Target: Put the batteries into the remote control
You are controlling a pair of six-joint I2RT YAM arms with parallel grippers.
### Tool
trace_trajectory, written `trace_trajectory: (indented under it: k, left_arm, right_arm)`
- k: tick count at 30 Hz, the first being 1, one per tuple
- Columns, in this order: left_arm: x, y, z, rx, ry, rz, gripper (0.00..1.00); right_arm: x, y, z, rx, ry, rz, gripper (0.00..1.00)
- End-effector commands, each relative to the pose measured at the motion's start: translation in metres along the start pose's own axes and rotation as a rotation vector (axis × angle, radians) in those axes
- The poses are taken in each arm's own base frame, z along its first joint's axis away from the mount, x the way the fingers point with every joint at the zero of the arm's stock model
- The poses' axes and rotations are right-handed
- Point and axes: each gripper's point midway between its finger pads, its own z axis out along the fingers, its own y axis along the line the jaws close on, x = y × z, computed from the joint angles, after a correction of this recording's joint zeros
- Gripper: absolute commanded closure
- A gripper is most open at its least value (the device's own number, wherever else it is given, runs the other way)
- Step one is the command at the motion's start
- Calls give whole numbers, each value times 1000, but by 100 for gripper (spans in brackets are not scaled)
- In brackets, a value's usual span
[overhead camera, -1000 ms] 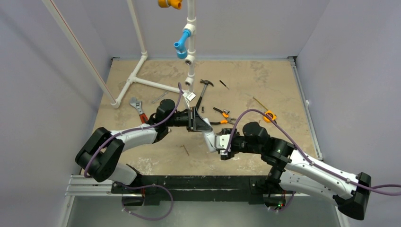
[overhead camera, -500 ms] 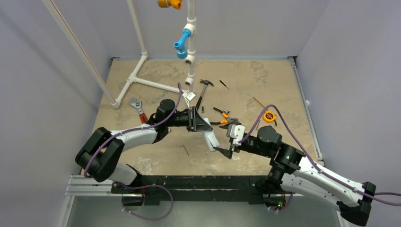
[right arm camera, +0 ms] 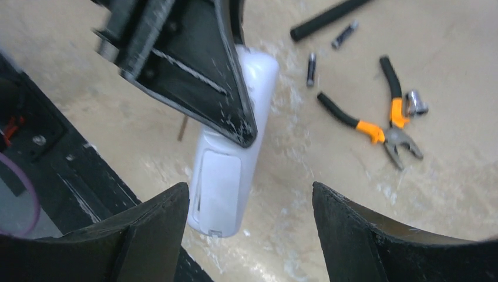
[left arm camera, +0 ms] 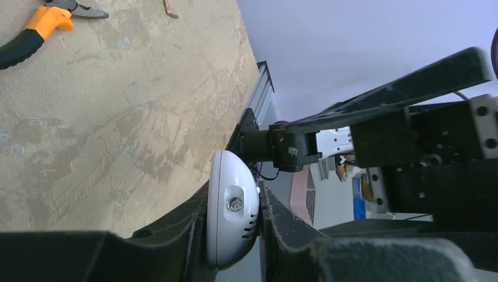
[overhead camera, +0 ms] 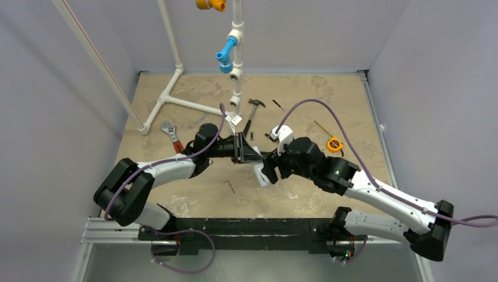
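My left gripper (overhead camera: 253, 158) is shut on the white remote control (overhead camera: 260, 175) and holds it above the table, its free end pointing toward the near edge. In the left wrist view the remote's rounded end (left arm camera: 234, 217) sits clamped between the two black fingers. In the right wrist view the remote (right arm camera: 226, 176) shows its back, with a panel in place. My right gripper (right arm camera: 252, 232) is open around that free end without touching it; it also shows in the top view (overhead camera: 269, 170). Two small dark batteries (right arm camera: 310, 69) (right arm camera: 345, 34) lie on the table beyond.
Orange-handled pliers (right arm camera: 376, 129) and a small shiny metal piece (right arm camera: 416, 103) lie to the right of the batteries. A hammer (overhead camera: 252, 114), a red wrench (overhead camera: 171, 134), a hex key (overhead camera: 230, 186), a tape measure (overhead camera: 335, 144) and white pipes (overhead camera: 176, 103) are on the table.
My right arm drew back from the remote, then rose and swung in over its free end with the jaws open. My left arm and the remote stayed still.
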Motion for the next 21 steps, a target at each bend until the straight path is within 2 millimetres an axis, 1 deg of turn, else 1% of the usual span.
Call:
trace_trajectory:
  k: [1,4,9,13,17,21]
  left_arm:
    - [-6,-12,0,25,-20,45,100]
    - [-7,-11,0,19,-18,47,100]
    - [-8,-12,1,20,-14,48,100]
    - [-7,-12,1,18,-13,46,100]
    - [-8,-10,1,8,-14,42,100]
    - [-9,-8,2,0,-13,43,100]
  right_arm:
    - [28,-10,-2,77,121,66,26]
    - [26,-6,-1,54,98,85,26]
    - [34,2,2,15,118,110,27]
    - [39,10,5,-25,128,123,31]
    - [45,14,7,-38,151,112,34]
    - [45,17,10,-48,150,107,34]
